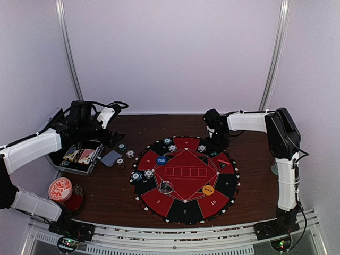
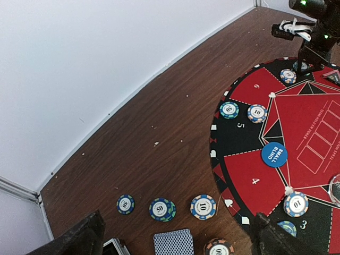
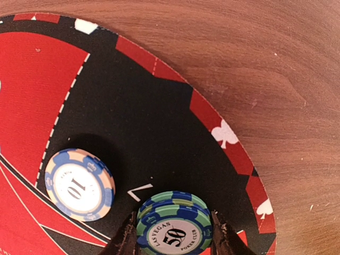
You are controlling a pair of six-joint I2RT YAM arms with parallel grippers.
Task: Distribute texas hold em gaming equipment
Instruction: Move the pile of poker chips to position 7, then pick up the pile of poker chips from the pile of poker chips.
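Your right tool (image 3: 172,243) is pinching the green 50 chip stack (image 3: 171,215) on a black sector of the mat (image 3: 133,106). Only its wrist view is showing that grip. Your left tool (image 2: 178,240) is hanging spread over the desk (image 2: 133,133).

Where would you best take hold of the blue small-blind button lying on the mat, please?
Pinch the blue button across its thin rim, coming straight down from above: it lies flat on the mat, so only opposite edges offer purchase, and nothing crowds it.
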